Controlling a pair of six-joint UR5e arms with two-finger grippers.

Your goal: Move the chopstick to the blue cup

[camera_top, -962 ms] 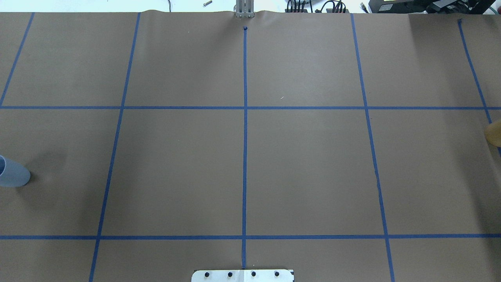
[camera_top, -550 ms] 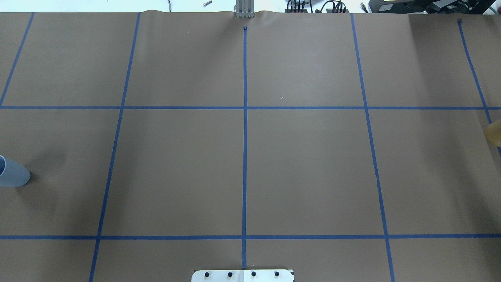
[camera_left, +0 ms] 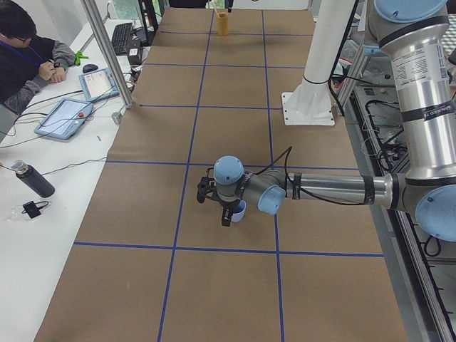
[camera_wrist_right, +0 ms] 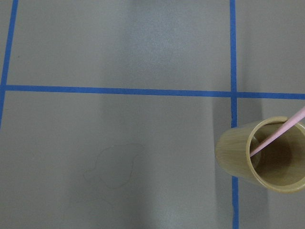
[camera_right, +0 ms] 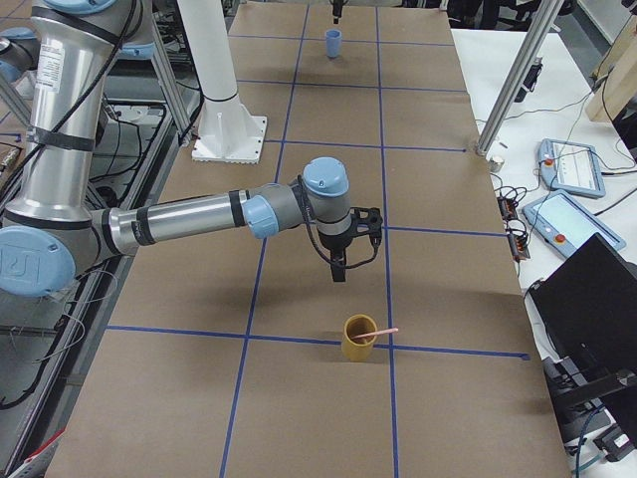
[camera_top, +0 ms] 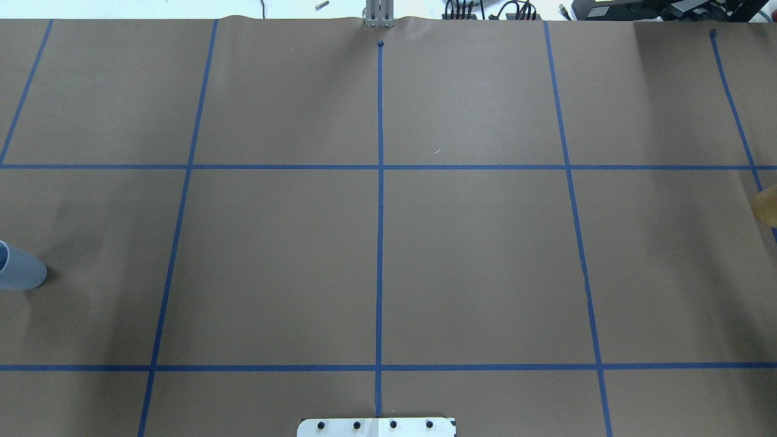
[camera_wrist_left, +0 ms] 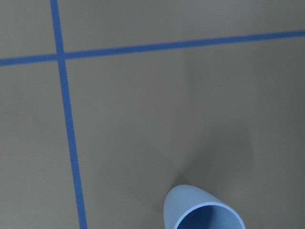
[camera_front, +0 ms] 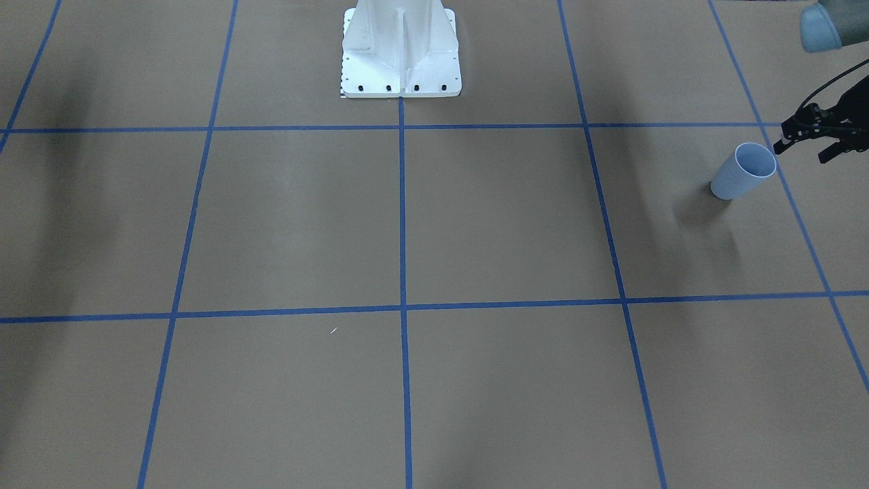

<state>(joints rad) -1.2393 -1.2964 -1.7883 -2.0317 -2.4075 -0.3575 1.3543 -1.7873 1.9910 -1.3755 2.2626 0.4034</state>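
Note:
The blue cup [camera_front: 743, 171] stands upright on the brown paper at the table's left end; it also shows in the overhead view [camera_top: 21, 267] and the left wrist view [camera_wrist_left: 202, 213]. My left gripper [camera_front: 802, 151] hovers just beside and above it with its fingers apart and empty. The pink chopstick [camera_wrist_right: 277, 135] leans inside a tan wooden cup [camera_wrist_right: 267, 155] at the table's right end [camera_right: 358, 339]. My right gripper [camera_right: 338, 269] hangs above the paper a little short of that cup. It is open.
Blue tape lines divide the brown paper [camera_top: 485, 261] into a grid. The robot's white base [camera_front: 400, 51] stands at the middle of the near edge. An operator [camera_left: 25, 53] sits at a side table with tablets.
Both cups stay where they were. A faint shadow on the paper near the blue cup has shifted slightly.

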